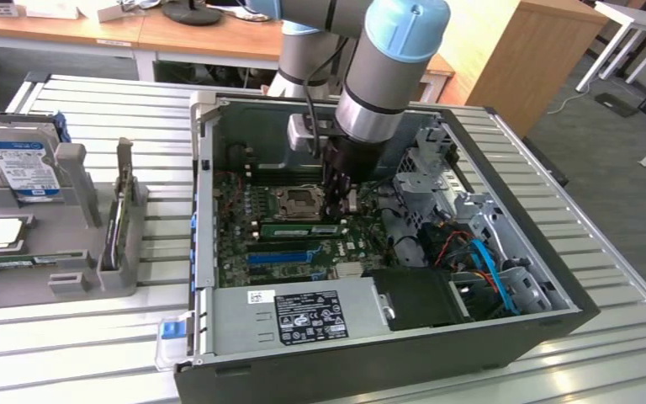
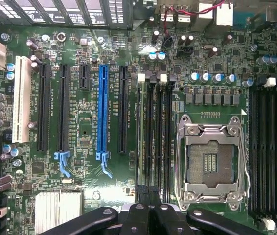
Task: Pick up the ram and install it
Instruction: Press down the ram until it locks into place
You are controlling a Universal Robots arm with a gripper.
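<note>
While reaching down into the open computer case [image 1: 548, 311], gripper [image 1: 340, 200] poised low over the motherboard [image 2: 84, 132], fingers [image 2: 143, 193] pressed fully together and clamped on nothing. Ram [image 1: 300, 229] already standing on edge in the memory slot nearest the blue slot [image 2: 103, 115], just beside the empty CPU socket [image 2: 212, 164]; seen from above as a thin greenish edge [image 2: 140, 132]. Fingertips close over one end of that stick, contact hard to confirm.

Judged as the seating step: best done by pushing straight down, centred on the stick's top edge, never sideways, watching the white latch [image 2: 141, 77] at the slot's end.

Close hazards: neighbouring empty memory slots [image 2: 160, 132] and the socket's metal frame. Farther off: tangled cables [image 1: 480, 252] on the exterior view's right, power supply [image 1: 300, 316] at the near wall. Outside the case, on the exterior view's left, a hard drive [image 1: 26, 164] upright in a grey rack [image 1: 71, 282].
</note>
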